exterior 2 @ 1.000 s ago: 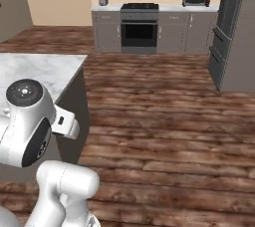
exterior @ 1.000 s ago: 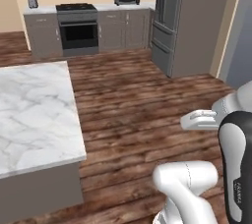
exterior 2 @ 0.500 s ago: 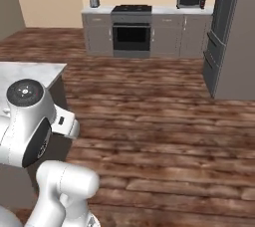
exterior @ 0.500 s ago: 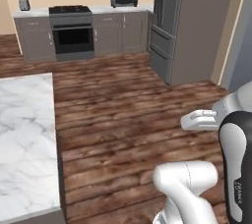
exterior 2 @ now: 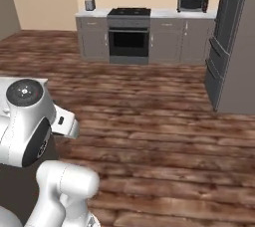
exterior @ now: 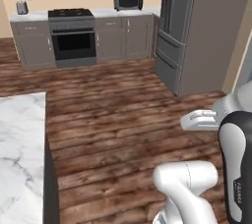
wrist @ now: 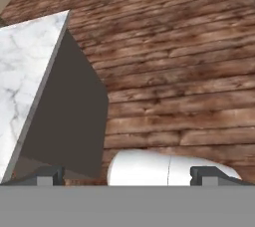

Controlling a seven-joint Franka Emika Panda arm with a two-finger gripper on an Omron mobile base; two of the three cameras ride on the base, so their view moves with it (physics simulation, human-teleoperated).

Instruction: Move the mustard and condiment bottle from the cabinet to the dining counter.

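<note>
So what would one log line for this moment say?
gripper: open, holding nothing | white grey-veined marble dining counter: at left | dark wood plank floor: ahead

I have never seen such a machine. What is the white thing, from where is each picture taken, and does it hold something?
The white thing is a robot arm on a base that drives through a kitchen. Two cameras sit behind it, to its left and right, looking forward over the wooden floor at the stove, the microwave and the grey refrigerator. The third camera sits on the hand: the two small dark fingertips at the bottom are its jaws, standing wide open with nothing between them. Beside the robot is the dining counter, a white marble slab.
</note>
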